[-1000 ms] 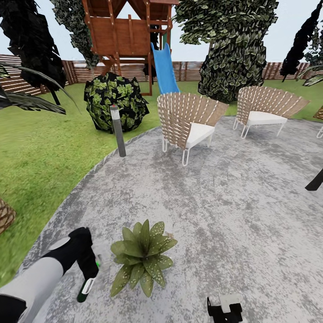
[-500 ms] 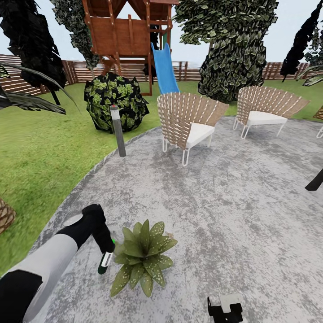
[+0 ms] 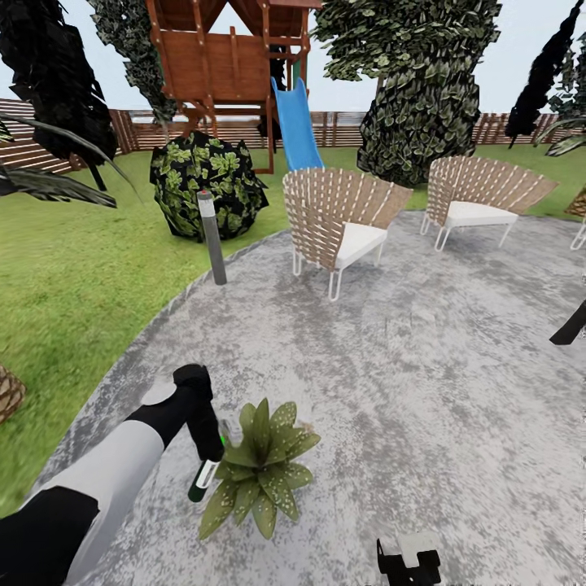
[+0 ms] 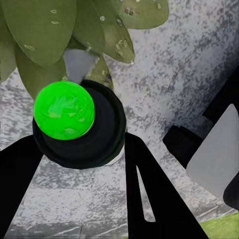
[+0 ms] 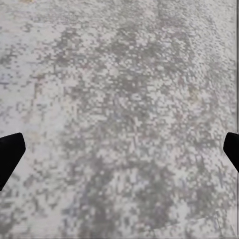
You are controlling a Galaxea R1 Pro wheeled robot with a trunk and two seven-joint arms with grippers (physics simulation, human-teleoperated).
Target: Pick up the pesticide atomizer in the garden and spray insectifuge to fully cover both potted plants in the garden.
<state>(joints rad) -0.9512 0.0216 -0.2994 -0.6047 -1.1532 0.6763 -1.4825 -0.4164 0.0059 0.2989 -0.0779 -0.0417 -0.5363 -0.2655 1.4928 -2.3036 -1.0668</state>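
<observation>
A potted plant (image 3: 260, 470), a low rosette of speckled green leaves, stands on the grey patio (image 3: 423, 366) near the front. My left gripper (image 3: 205, 456) is shut on the pesticide atomizer (image 3: 203, 482), which hangs at the plant's left edge, touching or almost touching the leaves. In the left wrist view the atomizer (image 4: 78, 128) shows a bright green mark on a dark round body between my black fingers (image 4: 154, 194), with the plant's leaves (image 4: 50, 30) just beyond it. My right gripper (image 3: 407, 563) hangs low at the front, and in its wrist view the right gripper (image 5: 119, 152) is open over bare paving.
A grey bollard lamp (image 3: 213, 238) stands at the patio's left edge by the lawn (image 3: 73, 285). Two wicker chairs (image 3: 342, 220) (image 3: 480, 199) sit further back, with a dark shrub (image 3: 207, 183), a play tower with a blue slide (image 3: 297, 122) and a fence behind. A dark object (image 3: 570, 325) juts in at the right.
My left arm has carried the atomizer to the right and forward, from well left of the plant up to its leaves. The view has shifted slightly. The right gripper has not moved.
</observation>
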